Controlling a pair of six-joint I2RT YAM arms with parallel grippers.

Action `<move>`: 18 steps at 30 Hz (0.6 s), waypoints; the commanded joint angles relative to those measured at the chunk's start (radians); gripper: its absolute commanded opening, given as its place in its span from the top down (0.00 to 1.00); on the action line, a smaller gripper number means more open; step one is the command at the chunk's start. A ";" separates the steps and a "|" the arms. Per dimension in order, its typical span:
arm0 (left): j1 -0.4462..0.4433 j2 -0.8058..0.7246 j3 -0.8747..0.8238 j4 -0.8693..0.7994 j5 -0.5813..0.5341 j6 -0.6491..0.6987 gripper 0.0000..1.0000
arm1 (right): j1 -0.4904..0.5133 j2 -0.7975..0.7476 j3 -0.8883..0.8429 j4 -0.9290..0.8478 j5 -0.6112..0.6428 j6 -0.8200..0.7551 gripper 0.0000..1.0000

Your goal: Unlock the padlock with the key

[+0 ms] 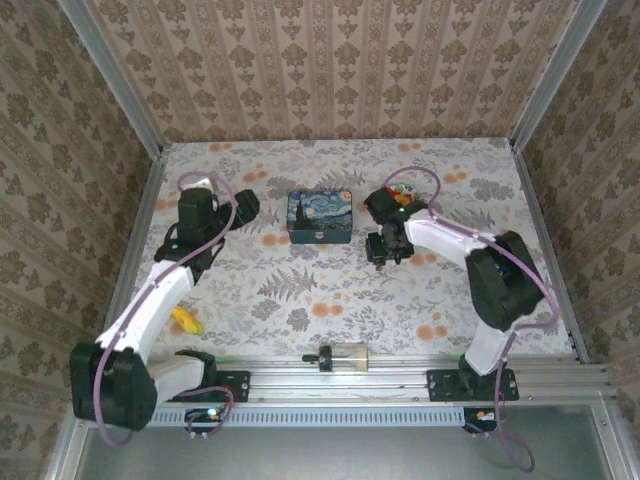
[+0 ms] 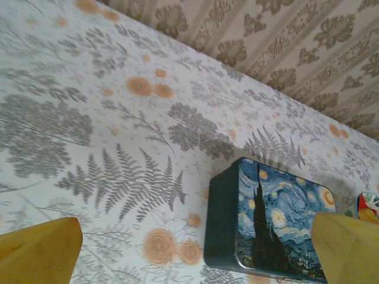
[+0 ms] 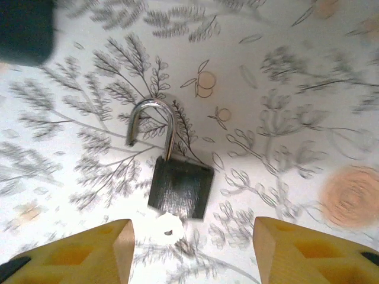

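The right gripper [image 3: 192, 228] is hovering with its yellow fingers spread and pinching nothing. The padlock [image 3: 180, 188] is lying flat on the flowered table [image 3: 284, 89] just ahead of them, one leg of its shackle [image 3: 170, 136] clear of the black body. It is looking small, rigid, light and slick, likely to skid if nudged, so gripping across the body's sides seems safer than gripping the thin shackle. The left gripper [image 2: 195, 222] is gaping wide and empty near the blue box [image 2: 278, 219].

Left arm [image 1: 150, 300] and right arm [image 1: 445, 236]: white shells, black joints, purple cables; 2 yellow fingers [image 3: 95, 254] per pincer.
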 commanded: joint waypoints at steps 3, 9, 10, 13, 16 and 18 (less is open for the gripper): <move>0.017 -0.189 -0.094 -0.086 -0.157 0.100 0.00 | -0.021 -0.235 -0.050 -0.057 0.116 0.012 0.42; 0.028 -0.400 -0.230 -0.041 -0.238 0.185 0.00 | -0.045 -0.455 -0.143 -0.033 0.246 0.023 0.35; 0.029 -0.429 -0.251 -0.027 -0.249 0.200 0.00 | -0.045 -0.486 -0.157 -0.024 0.272 0.026 0.30; 0.032 -0.489 -0.304 -0.001 -0.285 0.226 0.00 | -0.047 -0.617 -0.232 0.053 0.309 0.006 0.00; 0.033 -0.524 -0.353 0.046 -0.306 0.249 0.00 | -0.049 -0.743 -0.317 0.129 0.347 -0.013 0.00; 0.034 -0.527 -0.388 0.096 -0.316 0.272 0.00 | -0.051 -0.819 -0.370 0.196 0.382 -0.026 0.00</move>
